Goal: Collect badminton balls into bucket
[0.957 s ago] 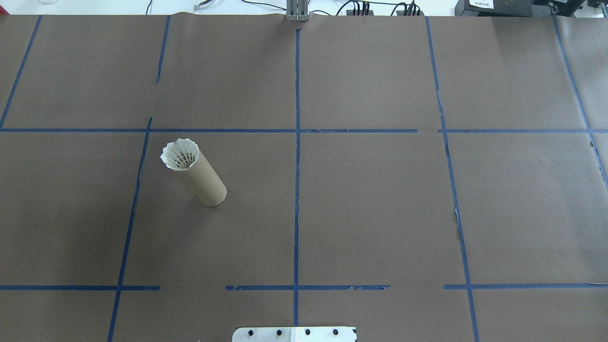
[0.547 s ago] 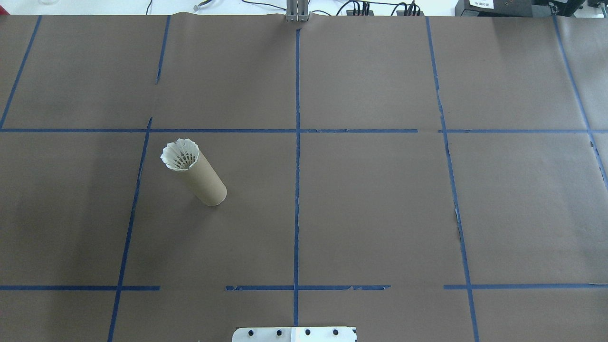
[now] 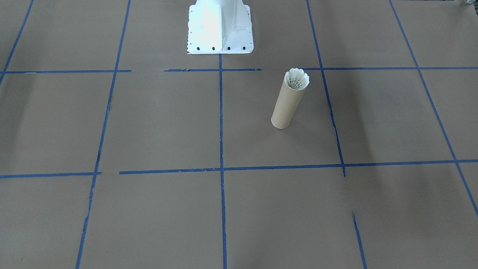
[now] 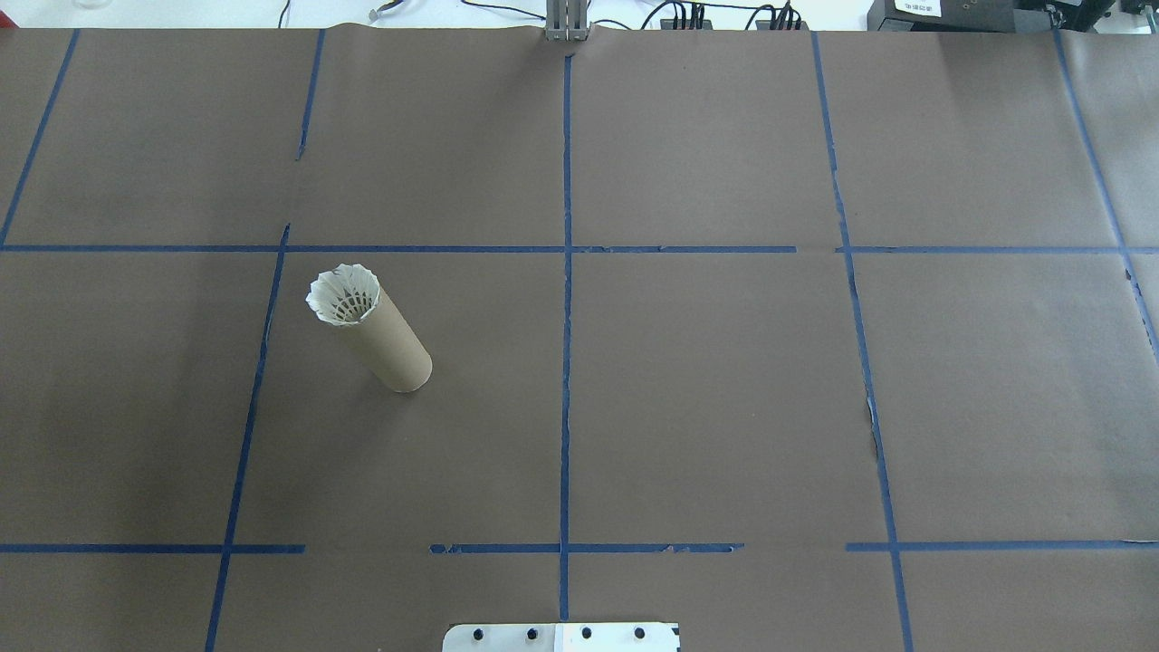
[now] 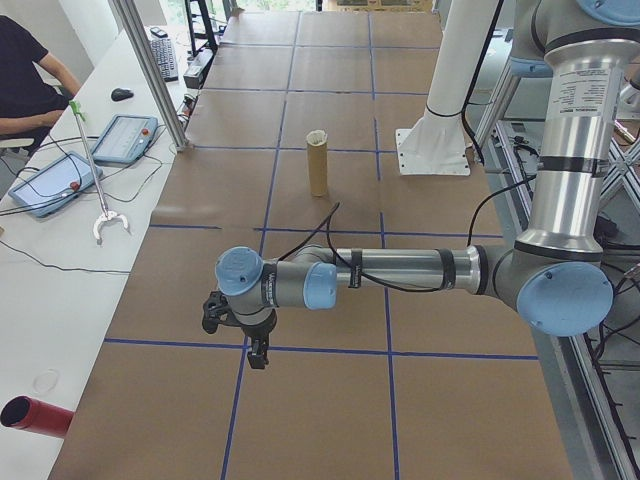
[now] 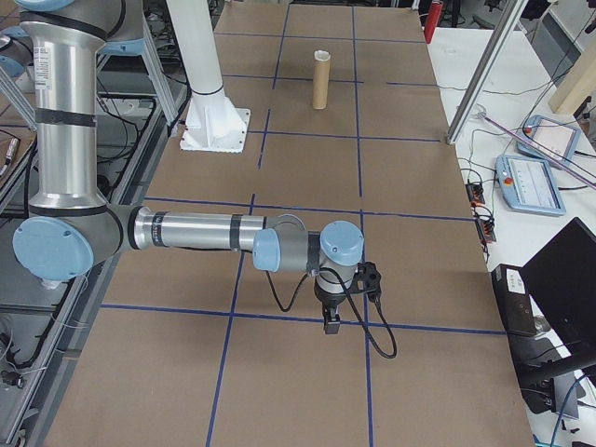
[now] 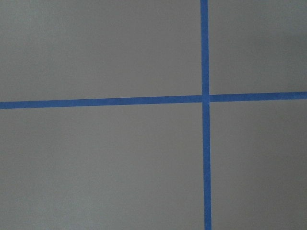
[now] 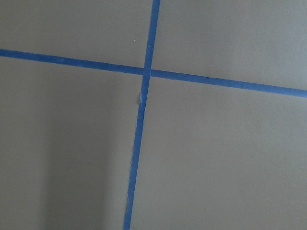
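The bucket (image 4: 387,342) is a tan cardboard tube standing upright on the brown paper, left of centre in the overhead view. It also shows as the bucket (image 3: 286,106), the bucket (image 5: 317,170) and the bucket (image 6: 321,86). A white feather badminton ball (image 4: 342,295) sits in its mouth, skirt up and poking above the rim; its feathers (image 3: 297,79) fill the opening. My left gripper (image 5: 258,355) hangs over a tape crossing, far from the tube on the near side. My right gripper (image 6: 331,324) hangs over another crossing at the opposite end. I cannot tell whether either is open or shut.
The white robot base (image 3: 219,26) stands at the table's robot edge. A person (image 5: 25,80) sits at a side bench with teach pendants (image 5: 125,138). A red cylinder (image 5: 35,415) lies on that bench. A black box lies beside the opposite end. Both wrist views show only paper and blue tape.
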